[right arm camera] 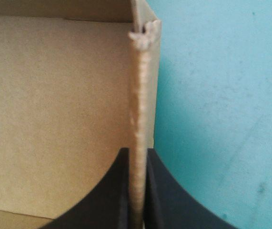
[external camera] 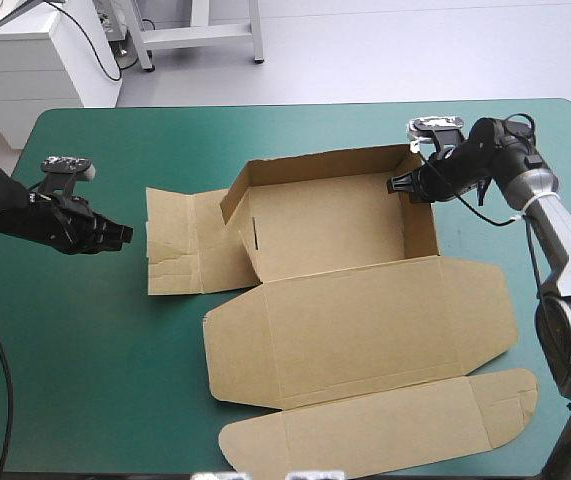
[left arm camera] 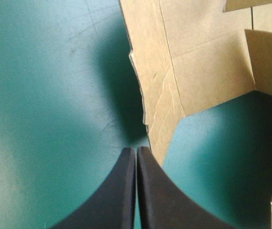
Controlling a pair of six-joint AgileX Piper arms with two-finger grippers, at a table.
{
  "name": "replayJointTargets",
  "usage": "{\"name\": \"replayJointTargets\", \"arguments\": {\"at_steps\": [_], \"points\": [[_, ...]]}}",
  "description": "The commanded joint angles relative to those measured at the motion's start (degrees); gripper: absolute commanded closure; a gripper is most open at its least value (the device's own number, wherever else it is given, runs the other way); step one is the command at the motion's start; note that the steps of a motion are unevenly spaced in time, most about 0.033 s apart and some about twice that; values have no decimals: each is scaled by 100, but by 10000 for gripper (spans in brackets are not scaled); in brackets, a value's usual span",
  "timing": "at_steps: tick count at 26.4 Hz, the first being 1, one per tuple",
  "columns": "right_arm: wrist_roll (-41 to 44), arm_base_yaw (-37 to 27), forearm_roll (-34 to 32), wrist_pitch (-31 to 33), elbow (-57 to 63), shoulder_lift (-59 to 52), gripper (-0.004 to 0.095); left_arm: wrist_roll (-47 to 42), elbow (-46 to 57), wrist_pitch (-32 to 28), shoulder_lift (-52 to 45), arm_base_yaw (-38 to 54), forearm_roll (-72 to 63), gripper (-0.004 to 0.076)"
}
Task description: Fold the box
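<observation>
Between the right gripper [right arm camera: 137, 152] fingers [right arm camera: 112, 200] stands one wall of the box [right arm camera: 55, 114].

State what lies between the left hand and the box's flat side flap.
Only a narrow strip of bare teal-green cover, clearest in the high view, separates the left hand from the box flap.

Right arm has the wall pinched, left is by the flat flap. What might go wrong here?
The right gripper pinches the right wall, whose far corner looks frayed; pulling may tear it or drag the box. The left gripper is shut near the flat flap, which looks creased; pushing may shove it aside rather than raise it.
</observation>
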Motion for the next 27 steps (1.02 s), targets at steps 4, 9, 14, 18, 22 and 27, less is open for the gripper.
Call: {"name": "replayJointTargets", "arguments": {"at_steps": [4, 9, 14, 18, 22, 27], "points": [[-425, -3, 410, -64, -243, -181, 692, -26, -139, -125, -219, -16, -124, 731], [-158, -24, 322, 476, -830, -181, 319, -26, -139, -125, -219, -16, -109, 731], [289, -24, -136, 1502, -1486, -181, 150, -26, -139, -155, -219, -16, -119, 732], [551, -3, -380, 1501, -1461, -264, 150, -26, -139, -149, -219, -16, -119, 731], [664, 122, -544, 1501, -1050, -250, 150, -26, -139, -160, -219, -16, -113, 731], [740, 396, -828, 839, -766, 103, 152, -26, -139, -298, -219, -16, -113, 731]]}}
